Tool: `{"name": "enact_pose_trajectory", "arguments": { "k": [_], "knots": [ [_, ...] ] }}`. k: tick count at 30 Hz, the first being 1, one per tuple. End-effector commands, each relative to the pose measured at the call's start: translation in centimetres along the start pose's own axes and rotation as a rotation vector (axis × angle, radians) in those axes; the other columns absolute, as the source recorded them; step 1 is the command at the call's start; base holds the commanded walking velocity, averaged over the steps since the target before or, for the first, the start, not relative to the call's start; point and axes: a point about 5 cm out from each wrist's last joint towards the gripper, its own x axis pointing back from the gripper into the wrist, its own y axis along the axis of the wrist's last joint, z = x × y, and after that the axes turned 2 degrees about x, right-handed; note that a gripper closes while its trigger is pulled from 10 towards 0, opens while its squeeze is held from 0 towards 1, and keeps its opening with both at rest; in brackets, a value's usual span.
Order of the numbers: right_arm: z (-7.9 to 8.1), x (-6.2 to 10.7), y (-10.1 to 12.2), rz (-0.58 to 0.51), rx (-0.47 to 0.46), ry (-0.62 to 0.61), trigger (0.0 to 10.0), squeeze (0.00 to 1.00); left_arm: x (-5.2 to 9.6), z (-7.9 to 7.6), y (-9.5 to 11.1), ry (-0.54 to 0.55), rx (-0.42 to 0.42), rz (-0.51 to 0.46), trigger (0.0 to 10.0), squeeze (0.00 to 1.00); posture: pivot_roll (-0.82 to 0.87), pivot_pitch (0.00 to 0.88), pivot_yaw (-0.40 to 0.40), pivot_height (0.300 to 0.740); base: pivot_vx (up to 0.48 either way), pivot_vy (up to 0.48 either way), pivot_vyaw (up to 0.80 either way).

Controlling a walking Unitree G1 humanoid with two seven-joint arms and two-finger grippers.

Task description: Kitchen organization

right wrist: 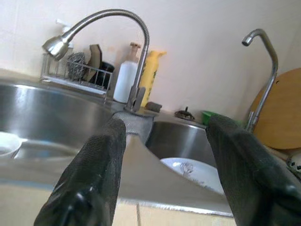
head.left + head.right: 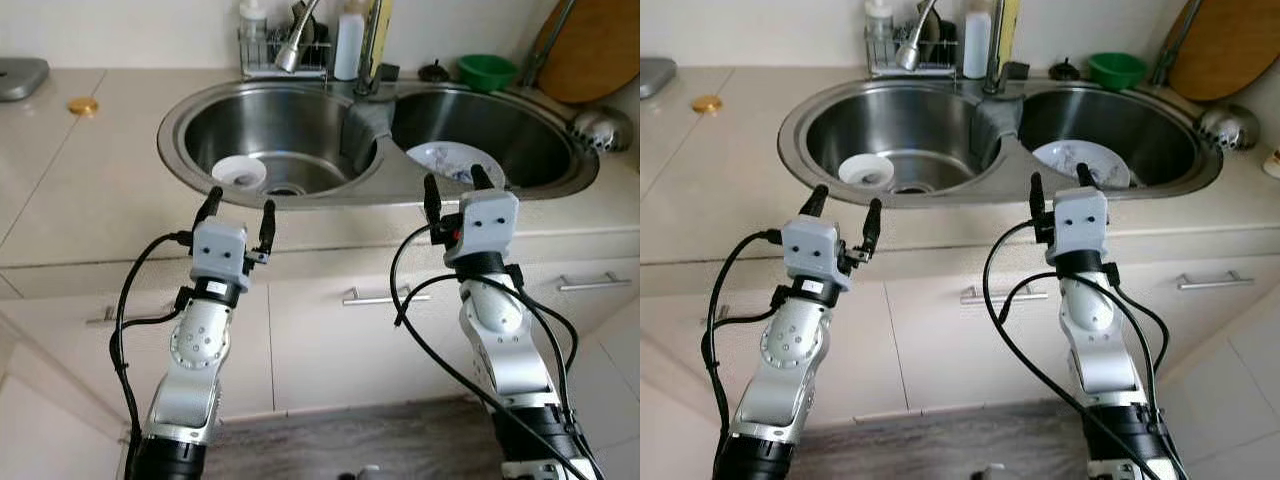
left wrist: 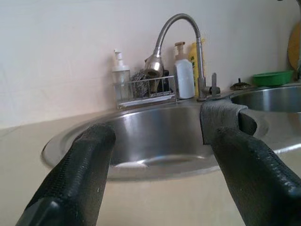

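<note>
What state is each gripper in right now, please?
Left gripper: open, empty, before the steel double sink.
Right gripper: open, empty.

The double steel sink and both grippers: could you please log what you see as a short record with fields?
sink: stainless double-basin sink set in a beige countertop
left basin: small white bowl near the drain
right basin: white patterned plate leaning on the wall
divider: grey cloth draped over it
behind sink: wire caddy, green bowl
left gripper: open, at the sink's front edge
right gripper: open, before the right basin
</note>
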Motion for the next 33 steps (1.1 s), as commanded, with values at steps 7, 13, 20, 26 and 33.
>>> {"name": "enact_pose_trajectory", "arguments": {
  "k": [7, 13, 20, 26, 33],
  "knots": [
    [-0.26, 0.13, -0.18, 0.004, 0.018, -0.005, 10.0, 0.0, -0.13, -0.39, 0.15, -0.018, 0.006, -0.005, 10.0, 0.0, -0.08, 0.0, -0.047, 0.74, -0.257, 0.0, 0.0],
    [-0.31, 0.1, -0.23, 0.007, 0.019, -0.006, 10.0, 0.0, -0.09, -0.37, 0.1, -0.014, 0.006, -0.002, 10.0, 0.0, -0.08, 0.0, -0.049, 0.74, -0.255, 0.0, 0.0],
    [-0.33, 0.07, -0.3, 0.009, 0.02, -0.008, 10.0, 0.0, -0.1, -0.36, 0.07, -0.013, 0.005, 0.0, 10.0, 0.0, -0.08, 0.0, -0.049, 0.74, -0.255, 0.0, 0.0],
    [-0.39, 0.08, -0.38, 0.013, 0.023, -0.01, 10.0, 0.0, -0.07, -0.38, 0.02, -0.014, 0.007, 0.003, 10.0, 0.0, -0.08, 0.0, -0.049, 0.74, -0.254, 0.0, 0.0],
    [-0.4, 0.06, -0.47, 0.017, 0.024, -0.01, 10.0, 0.0, -0.08, -0.42, 0.05, -0.011, 0.007, 0.0, 10.0, 0.0, -0.08, 0.0, -0.051, 0.74, -0.182, 0.0, 0.0]
  ]
}}
